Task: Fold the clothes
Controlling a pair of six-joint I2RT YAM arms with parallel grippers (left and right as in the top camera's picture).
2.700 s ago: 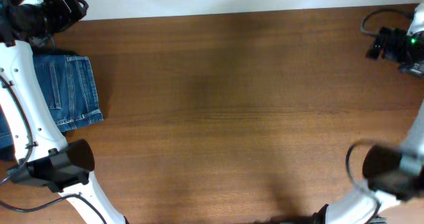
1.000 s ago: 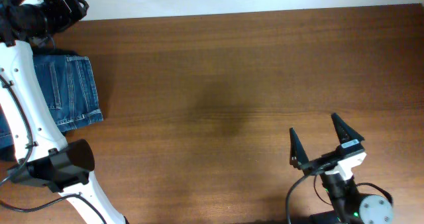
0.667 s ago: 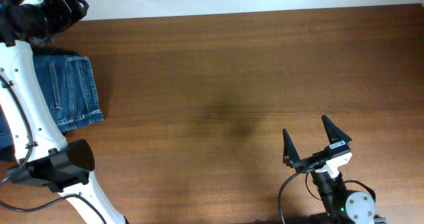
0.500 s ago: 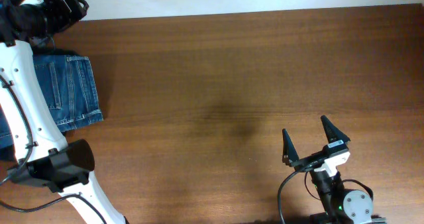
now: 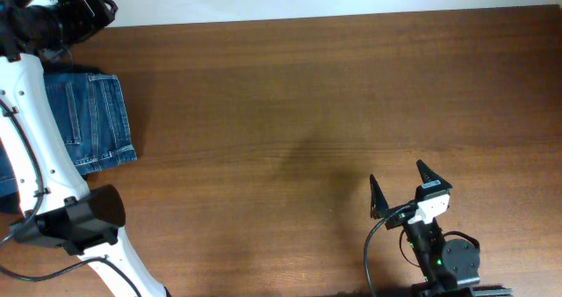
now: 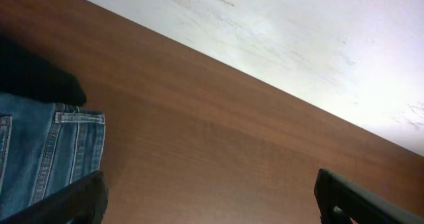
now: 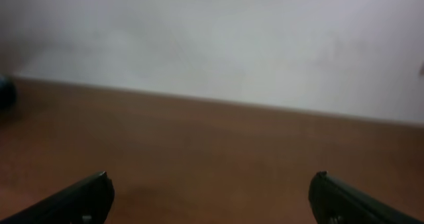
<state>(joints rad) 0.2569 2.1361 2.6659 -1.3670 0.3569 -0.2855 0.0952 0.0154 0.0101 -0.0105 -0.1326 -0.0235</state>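
The blue denim jeans (image 5: 92,121) lie folded at the table's left edge, partly under my left arm. They also show at the lower left of the left wrist view (image 6: 40,151), below a black garment (image 6: 33,78). My left gripper (image 5: 83,7) is open and empty at the far left corner, above the jeans; its fingertips frame bare wood in the left wrist view (image 6: 209,197). My right gripper (image 5: 399,187) is open and empty near the front edge at the right, far from the jeans, over bare wood in the right wrist view (image 7: 212,197).
The brown wooden table (image 5: 299,104) ends at a white wall along the far side. The left arm's white links and black base (image 5: 79,218) stand at the front left.
The right arm has swung from the far right corner to the front right and drawn back toward the front edge, gripper open. The left arm and jeans have not moved.
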